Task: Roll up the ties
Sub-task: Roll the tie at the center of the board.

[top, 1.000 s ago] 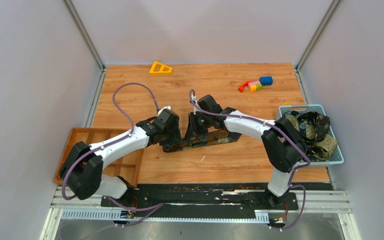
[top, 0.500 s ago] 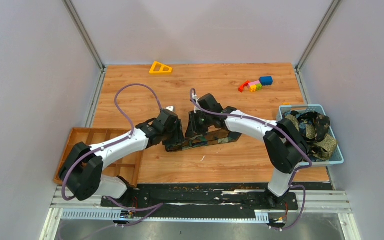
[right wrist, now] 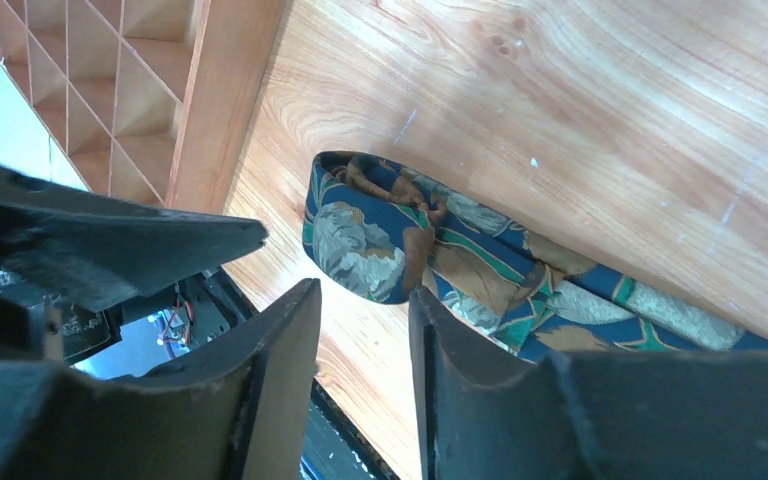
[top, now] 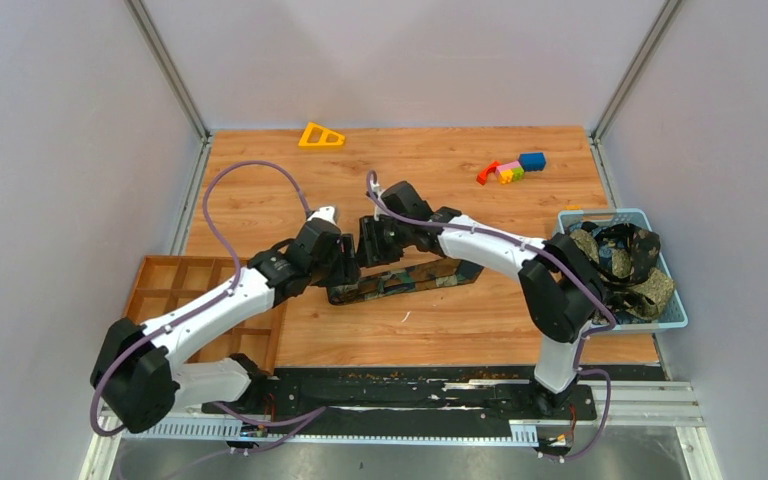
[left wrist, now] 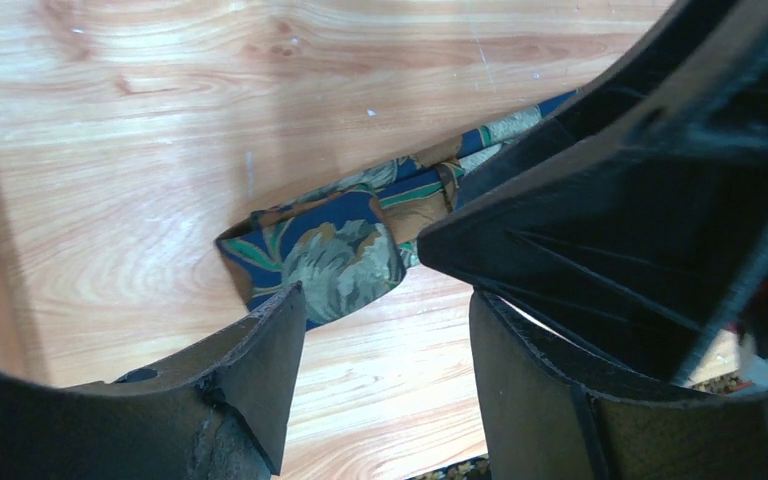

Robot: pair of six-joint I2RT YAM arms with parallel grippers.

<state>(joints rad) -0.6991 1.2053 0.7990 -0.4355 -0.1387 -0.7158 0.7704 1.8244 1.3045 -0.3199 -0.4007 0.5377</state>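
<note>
Higher now, both jaws parted and empty, near the tie [left wrist: 330,250] end

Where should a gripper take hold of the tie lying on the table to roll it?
Pinch the tie at its end nearest the compartment tray, coming from above and straddling its width. That end looks folded over, so it likely offers thickness, while the rest lies flat.

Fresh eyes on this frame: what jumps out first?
The left gripper and right gripper hang open, nose to nose mid-table, above the folded end of a dark patterned tie lying flat. Next, the blue basket at the right edge, heaped with more ties.
</note>
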